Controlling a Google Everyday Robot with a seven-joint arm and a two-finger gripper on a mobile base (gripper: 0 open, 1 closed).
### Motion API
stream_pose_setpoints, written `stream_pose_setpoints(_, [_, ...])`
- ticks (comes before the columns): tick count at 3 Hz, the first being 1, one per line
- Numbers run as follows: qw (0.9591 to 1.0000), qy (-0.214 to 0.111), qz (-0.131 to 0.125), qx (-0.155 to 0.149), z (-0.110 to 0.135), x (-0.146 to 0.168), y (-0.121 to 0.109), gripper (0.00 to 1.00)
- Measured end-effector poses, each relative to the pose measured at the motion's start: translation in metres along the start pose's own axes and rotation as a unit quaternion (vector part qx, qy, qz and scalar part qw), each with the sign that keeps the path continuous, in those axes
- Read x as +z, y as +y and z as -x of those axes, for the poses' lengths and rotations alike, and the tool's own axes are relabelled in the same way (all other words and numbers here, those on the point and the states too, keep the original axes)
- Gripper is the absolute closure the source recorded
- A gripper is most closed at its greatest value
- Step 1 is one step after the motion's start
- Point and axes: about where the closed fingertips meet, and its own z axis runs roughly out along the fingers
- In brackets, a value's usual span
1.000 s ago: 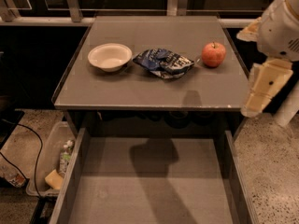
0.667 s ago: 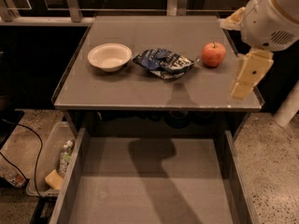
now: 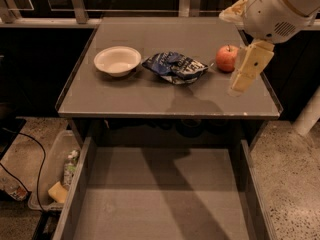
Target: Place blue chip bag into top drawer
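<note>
The blue chip bag (image 3: 175,67) lies crumpled on the middle of the grey tabletop (image 3: 150,96), between a white bowl and a red apple. The top drawer (image 3: 160,194) is pulled out below the table's front edge, and nothing shows inside it. My gripper (image 3: 242,83) hangs from the white arm (image 3: 277,6) over the table's right side. It points down, just right of the apple and well to the right of the bag, and it holds nothing that I can see.
The white bowl (image 3: 117,60) stands left of the bag. The red apple (image 3: 226,58) stands right of it, close to the gripper. A clear plastic bin (image 3: 54,170) of clutter sits on the floor left of the drawer. A rail runs along the back.
The arm and gripper have moved left, from beyond the table's right edge to over its right side, close to the apple. The bag, bowl, apple and drawer have not moved.
</note>
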Motion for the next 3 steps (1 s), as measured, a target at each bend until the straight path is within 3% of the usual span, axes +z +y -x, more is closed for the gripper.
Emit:
stream_pose_setpoints(1, [1.0000,0.007,-0.003,-0.003,0.001,0.001,0.000,0.00])
stream_pose_setpoints(2, [0.9998,-0.017,-0.012,0.002,0.002,0.018,-0.012,0.00])
stream_pose_setpoints(3, [0.9973,-0.064,-0.017,0.030,-0.004,0.042,-0.030,0.00])
